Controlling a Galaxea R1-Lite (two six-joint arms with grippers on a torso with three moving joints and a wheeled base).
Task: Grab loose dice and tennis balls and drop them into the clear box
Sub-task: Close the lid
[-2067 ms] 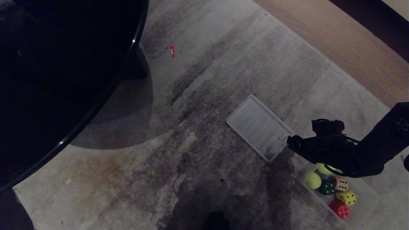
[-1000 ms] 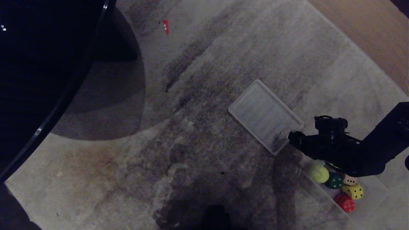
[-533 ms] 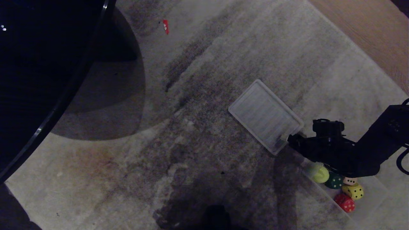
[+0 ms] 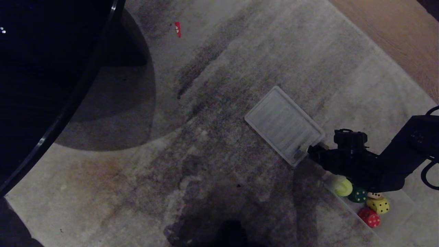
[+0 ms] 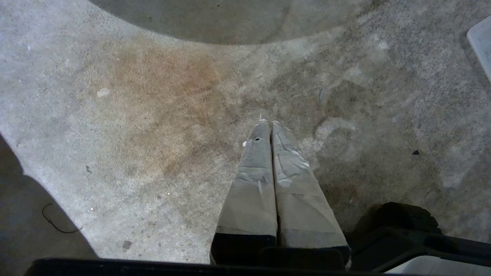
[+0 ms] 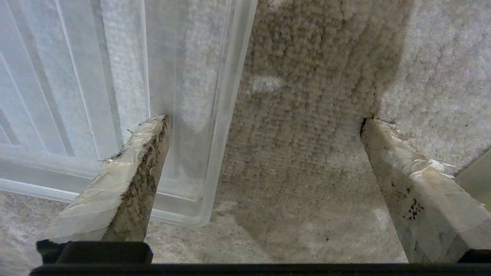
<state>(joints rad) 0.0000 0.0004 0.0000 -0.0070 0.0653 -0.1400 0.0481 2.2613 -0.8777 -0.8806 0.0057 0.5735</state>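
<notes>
With the dice (image 4: pixel 368 206) already in the clear box (image 4: pixel 399 209), the empty right gripper (image 6: pixel 264 126), jaws wide, likely needs the lid (image 4: pixel 283 125) next.

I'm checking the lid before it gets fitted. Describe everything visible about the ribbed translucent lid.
The lid is a flat rectangle of cloudy translucent plastic with parallel ribs across its panel and a raised rim with rounded corners. It lies flat on the grey carpet, turned diagonally, beside the clear box rather than on it. The right tool stands open over its near corner, one finger above the panel; contact cannot be told.
</notes>
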